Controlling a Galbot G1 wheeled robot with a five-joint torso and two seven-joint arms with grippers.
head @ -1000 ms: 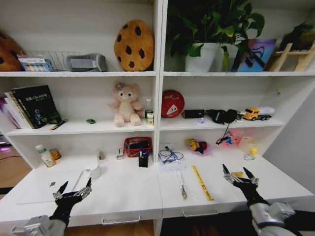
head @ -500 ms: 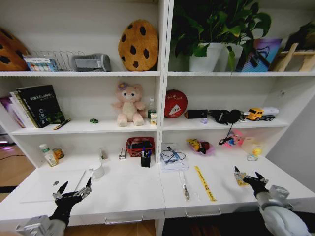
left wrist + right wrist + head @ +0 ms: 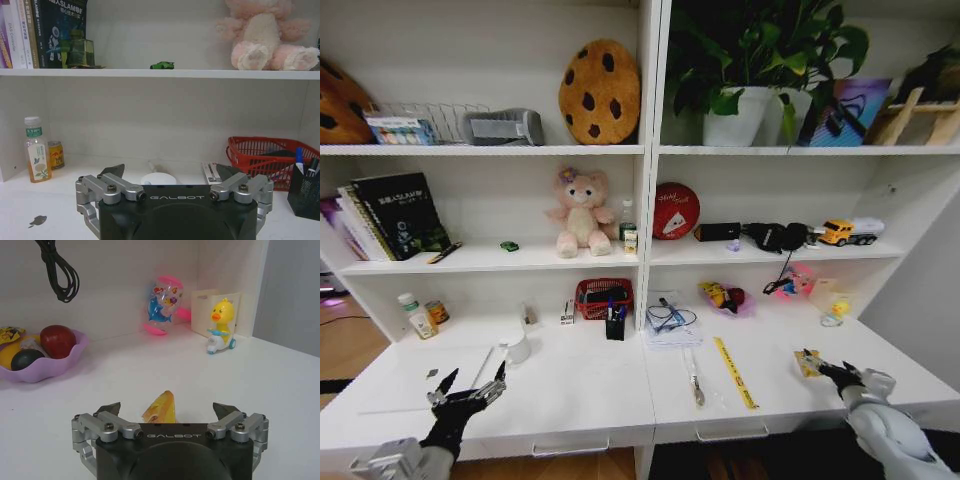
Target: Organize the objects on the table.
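My left gripper [image 3: 468, 388] [image 3: 169, 172] hovers open over the left of the white table [image 3: 582, 392], above the slim silver laptop [image 3: 408, 388], whose logo [image 3: 37, 220] shows. My right gripper [image 3: 825, 368] [image 3: 166, 408] is open low at the table's right end, its fingers on either side of a small yellow-orange wedge [image 3: 160, 409] [image 3: 807, 361]. The tiny green toy car [image 3: 506, 245] [image 3: 162, 65] and a black pen [image 3: 444, 253] lie on the shelf above. A blue pen [image 3: 299, 155] stands in the black pen holder [image 3: 611, 324].
A bottle [image 3: 36, 155], a can [image 3: 55, 154], a white cup [image 3: 516, 348] and a red basket [image 3: 602, 296] line the back. A yellow ruler [image 3: 732, 372] lies mid-table. A purple fruit bowl [image 3: 45, 355] and a duck toy [image 3: 220, 332] stand beyond the right gripper.
My right gripper has moved right and down to the yellow-orange wedge, and its arm has sunk toward the view's corner. The head camera shifted slightly. My left gripper has stayed put.
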